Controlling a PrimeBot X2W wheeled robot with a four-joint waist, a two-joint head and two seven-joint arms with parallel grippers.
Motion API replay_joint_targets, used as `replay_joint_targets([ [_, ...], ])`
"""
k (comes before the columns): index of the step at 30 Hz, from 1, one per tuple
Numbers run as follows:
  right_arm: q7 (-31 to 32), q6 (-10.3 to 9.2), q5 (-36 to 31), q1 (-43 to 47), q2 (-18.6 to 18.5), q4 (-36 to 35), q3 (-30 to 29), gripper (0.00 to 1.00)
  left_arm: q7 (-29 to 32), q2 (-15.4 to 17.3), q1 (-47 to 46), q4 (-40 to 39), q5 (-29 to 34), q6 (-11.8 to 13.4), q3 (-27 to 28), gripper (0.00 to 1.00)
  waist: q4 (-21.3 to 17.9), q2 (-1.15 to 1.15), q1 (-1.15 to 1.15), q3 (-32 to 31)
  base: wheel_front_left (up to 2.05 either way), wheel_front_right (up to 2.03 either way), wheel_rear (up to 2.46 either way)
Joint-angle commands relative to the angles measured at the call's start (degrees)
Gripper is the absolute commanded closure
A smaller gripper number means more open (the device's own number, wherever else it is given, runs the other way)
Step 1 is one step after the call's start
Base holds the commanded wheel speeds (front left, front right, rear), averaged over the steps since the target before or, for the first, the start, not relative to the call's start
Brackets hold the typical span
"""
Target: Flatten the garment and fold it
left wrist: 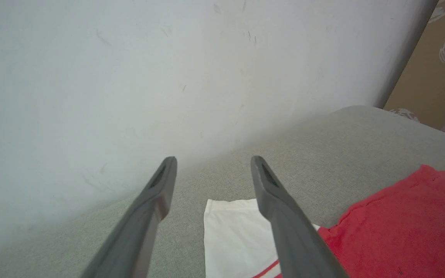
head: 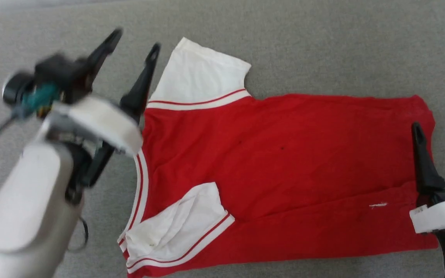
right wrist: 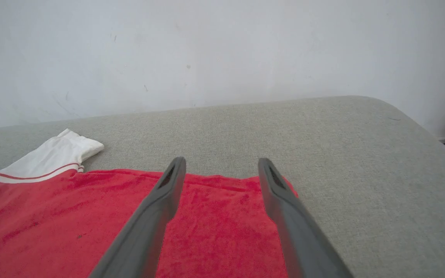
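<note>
Red jersey T-shirt point(head: 276, 162) lies spread on grey fabric surface point(head: 323, 46). Progress, est.: flattened; near sleeve point(head: 176, 220) and near long edge look folded in. Far sleeve point(head: 199, 73) sticks out; far-side and crosswise folds not yet done. Long axis runs L–R in head view, neck end toward robot's left, hem toward right. Claws: left gripper point(head: 135, 40) by collar, right gripper point(head: 433, 125) at hem, both w/ fingers apart, holding nothing.

Light: bright, even, diffuse; shadows faint and soft.
Blur: left gripper point(head: 137, 39) smeared in head view; cloth there slightly soft.
Wrist views: sharp; edges bowed.
</note>
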Motion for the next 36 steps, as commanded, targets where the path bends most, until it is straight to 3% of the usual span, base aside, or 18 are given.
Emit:
replay_joint_targets([
  [1,-1.1,-0.04,-0.6,-1.5,0.4,-0.5,-0.1,0.0,2.0,-0.4,-4.3,2.2,-0.1,-1.1,-0.8,0.0,-1.2,0.0,-0.01,5.0,0.0,0.0,0.0],
  [6,-3.5,-0.04,-1.5,-4.3,1.1,-0.4,0.8,0.0,9.6,-1.3,-17.9,11.1,-1.4,-5.5,-3.7,0.0,-2.7,0.0,-0.01,9.8,0.0,0.0,0.0],
  [10,-4.4,-0.04,-1.8,-5.5,1.6,0.1,1.9,0.0,14.8,-2.5,-24.4,17.0,-4.6,-7.0,-5.1,0.0,-3.7,0.0,-0.01,12.3,0.0,0.0,0.0],
  [17,-5.0,-0.04,-1.9,-6.7,2.0,1.1,3.1,0.0,25.0,-0.9,-30.2,22.9,-7.7,-8.1,-10.1,0.0,-5.4,0.0,-0.01,14.7,0.0,0.0,0.0],
  [26,-5.3,-0.04,-1.7,-7.1,2.3,1.9,3.7,0.0,30.5,1.6,-32.6,26.3,-7.3,-8.2,-12.7,0.0,-7.1,0.0,-0.01,16.0,0.0,0.0,0.0],
  [28,-5.4,-0.04,-1.6,-7.1,2.4,2.0,3.7,0.0,33.1,2.1,-32.5,26.9,-7.7,-8.2,-13.5,1.0,-7.3,0.0,-0.01,16.0,0.0,0.0,0.0],
  [36,-4.8,-0.04,-1.5,-8.8,1.0,1.3,3.8,0.0,33.1,2.8,-32.2,25.7,-8.4,-8.2,-13.7,1.0,-7.1,0.0,-0.01,14.5,0.0,0.0,0.0],
])
